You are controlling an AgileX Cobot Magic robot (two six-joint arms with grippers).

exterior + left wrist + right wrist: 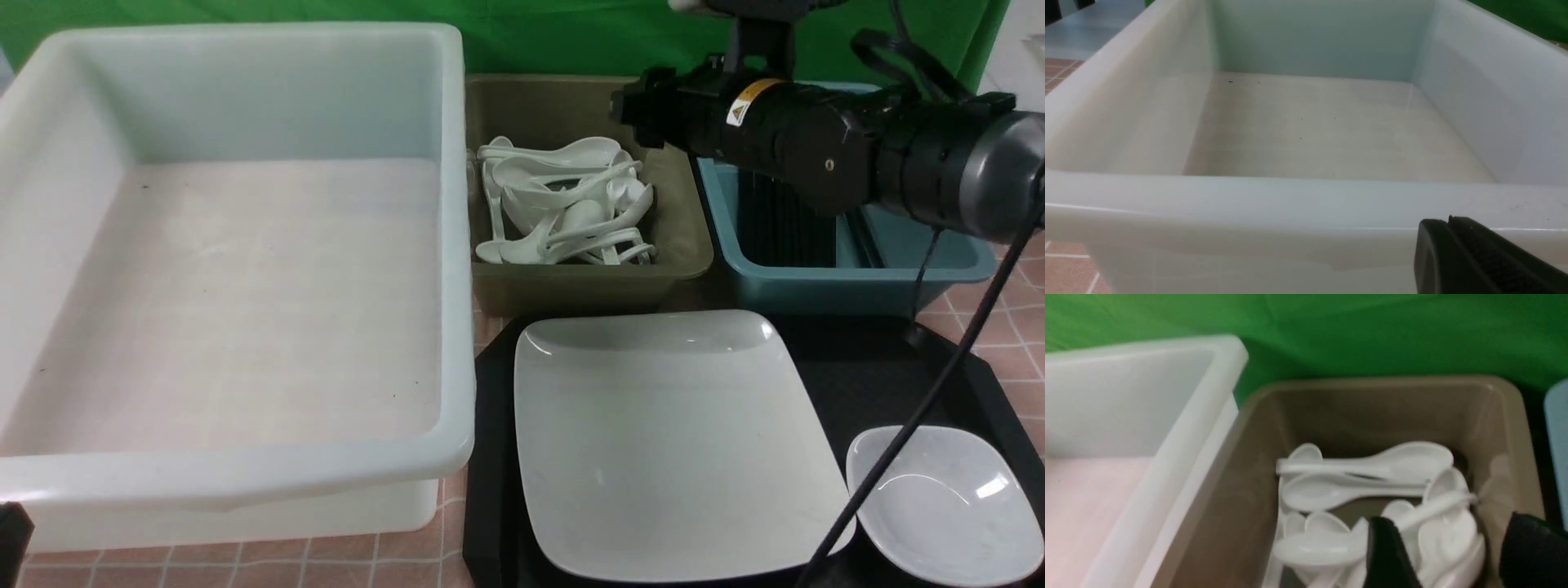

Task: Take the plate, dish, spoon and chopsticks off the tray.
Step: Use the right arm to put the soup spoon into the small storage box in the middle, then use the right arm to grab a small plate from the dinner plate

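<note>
The spoon, I judge, is among the white spoons (571, 212) in the olive tub (690, 245), beyond the tray's (490, 457) far edge. I cannot single it out. Most lie long axis left to right. My right gripper (1449, 522) hangs over them, jaws wide and empty, so I'd lift straight up before coming near for the plate (669, 441) and dish (947, 506). The left gripper (1449, 228) is closed on nothing beside the white tub (1290, 196).

Large white tub (237, 286) left; olive tub (571, 290) just beside it; blue tub (816, 290) right; green backdrop (555, 37) behind.
</note>
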